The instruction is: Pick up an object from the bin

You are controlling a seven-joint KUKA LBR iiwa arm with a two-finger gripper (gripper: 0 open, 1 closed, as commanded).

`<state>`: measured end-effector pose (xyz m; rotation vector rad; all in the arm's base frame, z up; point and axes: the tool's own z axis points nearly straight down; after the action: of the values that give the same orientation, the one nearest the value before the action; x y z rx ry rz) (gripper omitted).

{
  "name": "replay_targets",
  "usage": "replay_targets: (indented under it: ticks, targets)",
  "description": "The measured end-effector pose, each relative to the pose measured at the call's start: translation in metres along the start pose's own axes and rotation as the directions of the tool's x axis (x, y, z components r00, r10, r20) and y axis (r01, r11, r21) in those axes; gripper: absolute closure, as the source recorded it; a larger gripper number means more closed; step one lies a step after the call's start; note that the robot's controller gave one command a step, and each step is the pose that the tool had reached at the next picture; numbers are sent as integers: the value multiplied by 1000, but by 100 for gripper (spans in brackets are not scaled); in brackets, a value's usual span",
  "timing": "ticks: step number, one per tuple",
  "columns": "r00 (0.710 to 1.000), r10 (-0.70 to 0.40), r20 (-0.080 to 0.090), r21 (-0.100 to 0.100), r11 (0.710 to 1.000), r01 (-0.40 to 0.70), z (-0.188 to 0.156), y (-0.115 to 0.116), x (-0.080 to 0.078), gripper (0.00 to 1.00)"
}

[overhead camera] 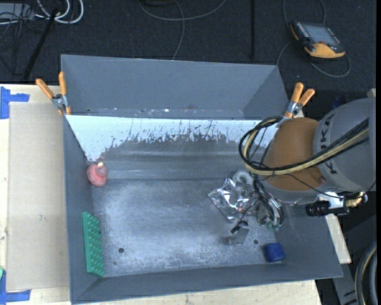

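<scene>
The gripper [239, 227] hung low in the right of the bin [177, 88], open or closed I could not tell, near a small blue cap [273, 252] by the front wall, probably light, stiff and smooth, best pinched across its sides.

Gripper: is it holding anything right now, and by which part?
Nothing that I can see. The gripper sits low over bare bin floor; the small blue cylinder lies apart from it, toward the view's lower right.
</scene>
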<state>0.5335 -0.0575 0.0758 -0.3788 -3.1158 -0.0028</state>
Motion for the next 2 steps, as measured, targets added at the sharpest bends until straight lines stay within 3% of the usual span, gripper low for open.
replay_targets:
  ticks: [1,2]
  targets:
    - [1000,-3,2,2,1000,3,-1,-1,-1,100]
    - [996,-92,9,-3,996,92,-2,89,-50,100]
